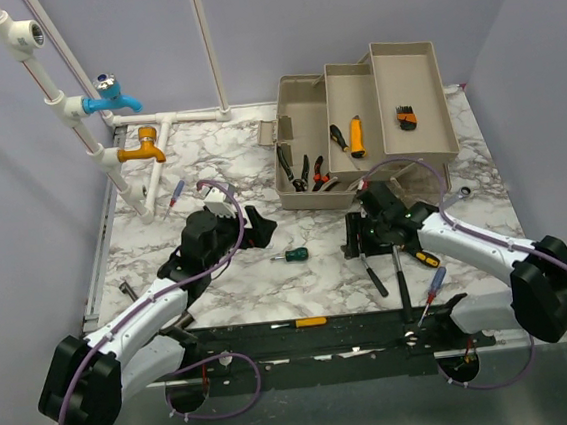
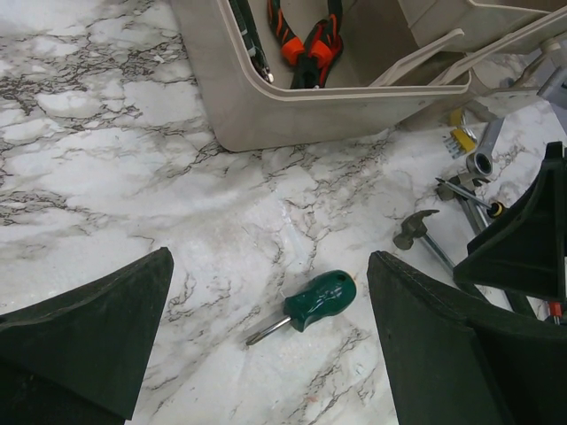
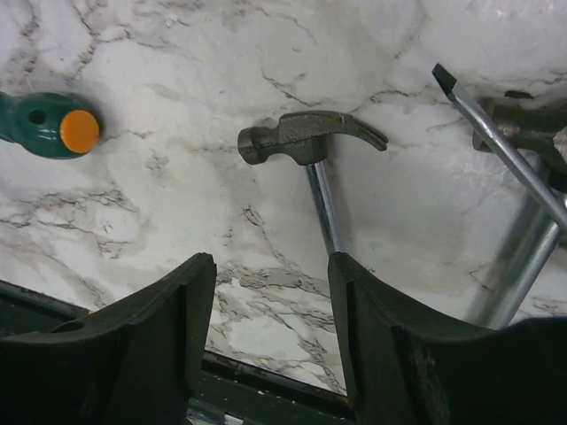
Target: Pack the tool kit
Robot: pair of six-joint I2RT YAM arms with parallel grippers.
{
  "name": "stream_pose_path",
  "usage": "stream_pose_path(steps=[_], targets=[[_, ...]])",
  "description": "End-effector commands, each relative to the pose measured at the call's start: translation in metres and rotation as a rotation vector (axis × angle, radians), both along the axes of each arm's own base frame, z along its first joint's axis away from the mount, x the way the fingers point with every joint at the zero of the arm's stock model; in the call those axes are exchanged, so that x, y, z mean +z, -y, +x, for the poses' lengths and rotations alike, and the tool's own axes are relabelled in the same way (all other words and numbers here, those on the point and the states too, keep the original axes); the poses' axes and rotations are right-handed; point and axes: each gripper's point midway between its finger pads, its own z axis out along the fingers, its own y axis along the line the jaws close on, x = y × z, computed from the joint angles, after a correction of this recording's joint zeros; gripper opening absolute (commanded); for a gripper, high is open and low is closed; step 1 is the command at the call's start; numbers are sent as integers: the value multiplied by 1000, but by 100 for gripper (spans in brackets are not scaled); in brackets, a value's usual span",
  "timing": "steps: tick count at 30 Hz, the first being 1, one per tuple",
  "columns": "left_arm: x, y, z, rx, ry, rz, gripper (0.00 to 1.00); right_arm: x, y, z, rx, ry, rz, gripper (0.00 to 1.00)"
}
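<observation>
Right now the toolbox [image 1: 305,170] stands open toward the far right corner of the counter [image 1: 230,278]. Its 2 fold-out trays [image 1: 406,80] are stepped up toward the right. Pliers [image 1: 312,175] with orange-and-black grips lie in its base. A set of hex keys [image 1: 407,115] sits in the upper tray, and an orange-handled implement [image 1: 356,137] in the lower one.

The left tool [image 1: 257,225] is near the middle of the counter, released, with its fingers [image 2: 89,336] spread wide and nothing held. In the left wrist view the green screwdriver [image 2: 306,305] lies flat on the marble between those fingers, touching neither.

The right tool [image 1: 354,236] is just in front of the toolbox's near wall, toward the right edge. It is also released and carries nothing. From its wrist camera the hammer [image 3: 310,142] lies on the counter with its head just beyond the fingertips. Its steel shaft runs back toward the gap between them, and I cannot tell whether either finger touches it. A slotted screwdriver [image 3: 496,142] lies at an angle beside it, across another steel shaft.

A blue-handled screwdriver [image 1: 433,286] lies close to the near edge on the right, and a yellow-handled screwdriver [image 1: 299,322] lies on the dark strip along the near edge. The blue tap [image 1: 111,93] and orange tap [image 1: 142,148] stand on white pipes at the far left corner.
</observation>
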Motion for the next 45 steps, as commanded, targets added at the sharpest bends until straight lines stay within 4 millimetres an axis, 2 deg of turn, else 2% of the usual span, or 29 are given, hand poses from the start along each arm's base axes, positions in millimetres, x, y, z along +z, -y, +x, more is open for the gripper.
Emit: stream_pose_path(steps=[1, 7, 15, 18, 19, 24, 29, 33, 35, 36, 37, 39, 45], targets=[[12, 1, 1, -2, 34, -13, 93, -16, 7, -4, -50, 3, -76, 58], [12, 1, 1, -4, 34, -13, 93, -29, 14, -2, -90, 35, -158, 53], [13, 0, 1, 2, 41, -12, 93, -46, 4, -4, -90, 54, -247, 47], [14, 0, 1, 2, 42, -13, 93, -55, -5, -6, -72, 50, -252, 36], [14, 0, 1, 2, 42, -13, 93, -57, -10, -6, -57, 53, -245, 30], [13, -1, 1, 4, 41, -9, 93, -46, -36, -4, -8, 102, -159, 18], [13, -2, 2, 8, 44, -5, 93, -26, -41, 2, -15, 164, -105, 10], [13, -1, 1, 5, 45, -8, 93, -19, -31, 0, -30, 193, -112, 10], [14, -1, 1, 3, 45, -9, 93, -19, -25, -2, -35, 192, -125, 14], [14, -1, 1, 3, 46, -8, 93, -18, -24, -3, -37, 192, -126, 21], [14, -1, 1, 2, 46, -10, 93, -19, -22, -4, -39, 189, -129, 35], [14, -1, 1, 3, 47, -10, 93, -20, -20, -8, -37, 183, -128, 52], [14, -1, 1, 5, 48, -10, 93, -29, -13, -12, -39, 153, -168, 51]])
